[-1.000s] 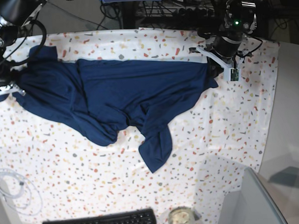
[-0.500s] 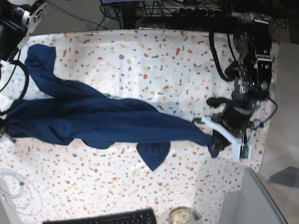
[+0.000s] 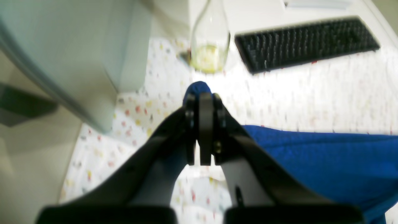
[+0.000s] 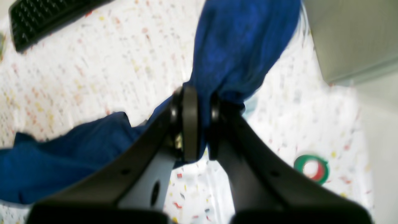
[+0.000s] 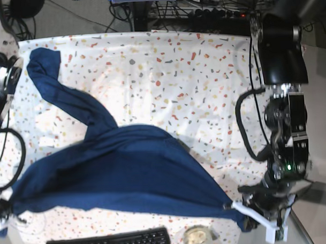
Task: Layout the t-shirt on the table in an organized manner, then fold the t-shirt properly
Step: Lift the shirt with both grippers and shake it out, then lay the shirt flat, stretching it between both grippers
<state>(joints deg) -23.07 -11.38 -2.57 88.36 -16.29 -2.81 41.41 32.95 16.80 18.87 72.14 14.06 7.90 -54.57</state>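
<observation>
Nearest me in the base view, a black keyboard (image 5: 111,242) and a clear glass jar with yellowish contents (image 5: 198,237) are sitting along the bottom edge. Just beyond them I'm seeing the large, plain dark navy-blue t-shirt of thin fabric (image 5: 127,171) stretching between my two grippers, its long axis running crosswise over the table, its near edge sagging slightly. My left gripper (image 3: 200,105) is pinching one end at the view's lower right, with a bit of cloth poking past its fingertips; that arm is reaching down from the top right. My right gripper (image 4: 197,96) is pinching the other end at the left edge, cloth bunching around its fingers, its arm partly leaving the view. Farther off, a narrow strip of the shirt is trailing diagonally toward the far left corner, lying on the white tabletop with multicoloured terrazzo-like flecks (image 5: 166,73).
</observation>
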